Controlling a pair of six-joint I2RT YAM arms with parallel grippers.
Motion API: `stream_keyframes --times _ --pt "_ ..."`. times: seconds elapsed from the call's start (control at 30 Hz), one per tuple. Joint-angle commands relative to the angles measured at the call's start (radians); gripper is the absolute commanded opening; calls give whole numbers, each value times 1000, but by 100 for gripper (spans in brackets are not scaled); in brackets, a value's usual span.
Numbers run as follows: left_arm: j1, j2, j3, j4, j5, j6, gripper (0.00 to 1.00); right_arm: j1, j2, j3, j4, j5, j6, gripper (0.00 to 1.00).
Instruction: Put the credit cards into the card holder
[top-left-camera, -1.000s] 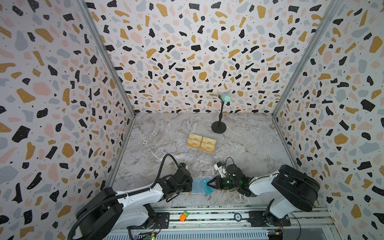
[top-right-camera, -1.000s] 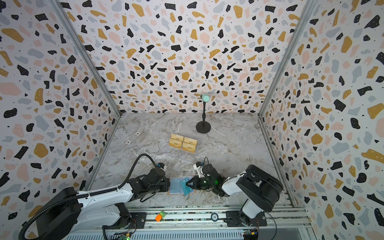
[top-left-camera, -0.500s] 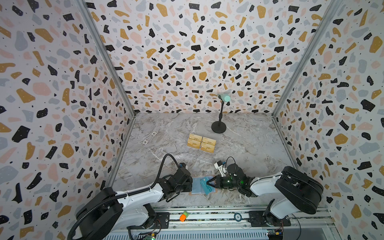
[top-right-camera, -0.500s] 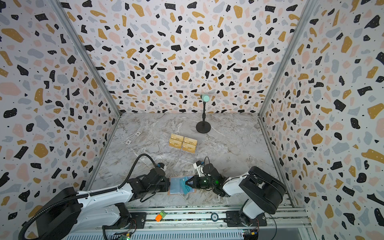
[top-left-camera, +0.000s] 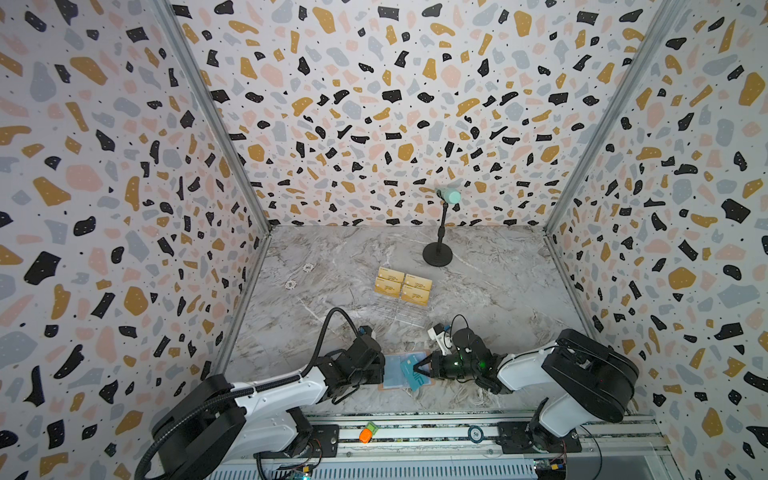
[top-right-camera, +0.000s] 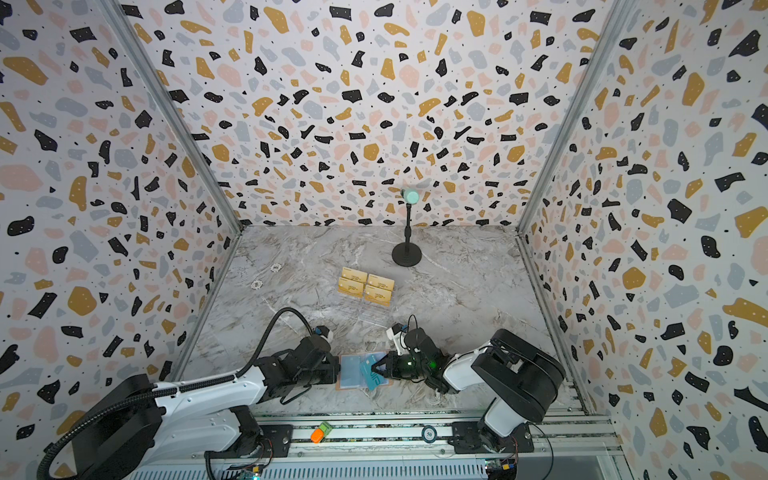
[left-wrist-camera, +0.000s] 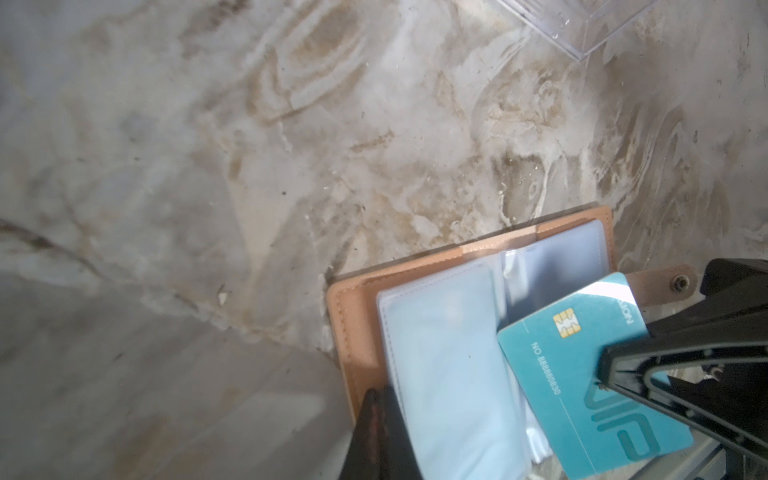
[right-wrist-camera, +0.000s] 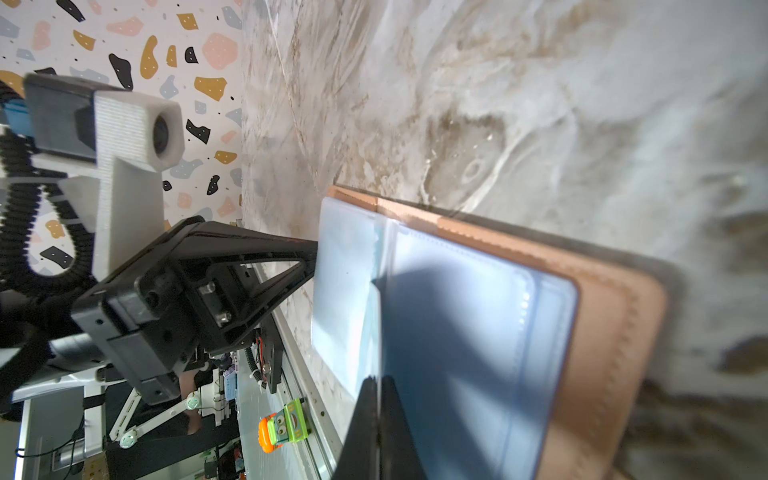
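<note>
Now: one teal card over the open holder

One teal-blue plastic VIP card (left-wrist-camera: 582, 374), chip showing, sits tilted over the open salmon-pink leather-like card holder (left-wrist-camera: 353, 332) near the worktop's (top-left-camera: 498, 282) front edge, clamped in the right tool (top-left-camera: 417, 368). The left tool (right-wrist-camera: 313, 257) pinches a clear sleeve of the holder. Four gold cards (top-left-camera: 390, 286) stand in a clear acrylic rack (left-wrist-camera: 582, 25) farther back.
</note>
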Motion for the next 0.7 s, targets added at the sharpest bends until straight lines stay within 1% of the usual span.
stream_keyframes --times 0.0,0.3,0.5,0.67 --pt "-5 -6 0 1 11 -2 1 -3 1 15 13 -12 -3 0" --pt "-5 -4 -2 5 14 -1 1 -3 25 20 60 -24 13 0" --pt "-5 -4 -2 5 16 -2 2 -4 68 20 149 -40 51 0" --pt "-5 -4 -1 7 15 -2 2 -4 80 16 158 -37 53 0"
